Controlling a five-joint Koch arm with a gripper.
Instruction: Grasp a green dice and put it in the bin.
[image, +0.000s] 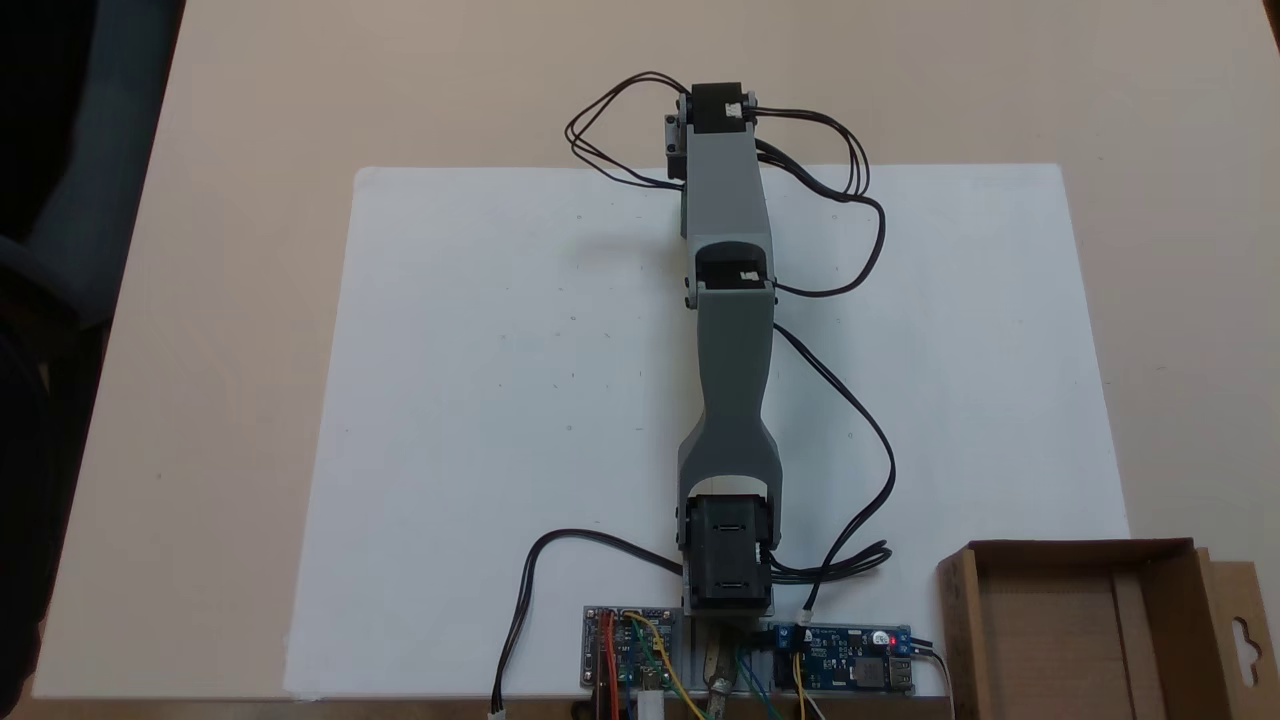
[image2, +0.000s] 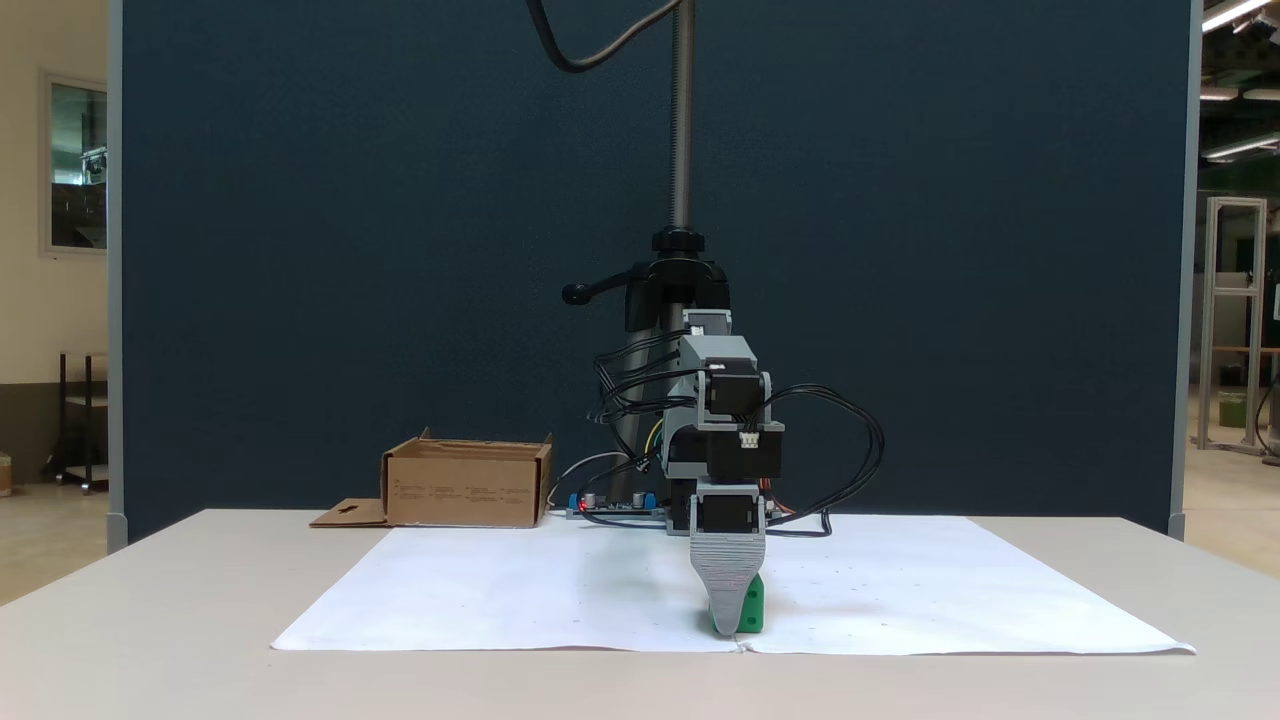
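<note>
One arm stretched out over the white sheet (image: 520, 400), gripper (image2: 728, 620) down at the die (image2: 753, 604); can't tell if it's clamped. Bin (image2: 465, 487) well apart.

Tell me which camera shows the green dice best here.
The fixed view from table level: the green dice peeks out beside the lowered tool on the white sheet. In the fixed view from above, the arm covers that spot, so no dice can be made out.

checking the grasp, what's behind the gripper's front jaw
The green dice peeks out behind the gripper, on the white sheet. Most of it, and the other jaw, are covered.
</note>
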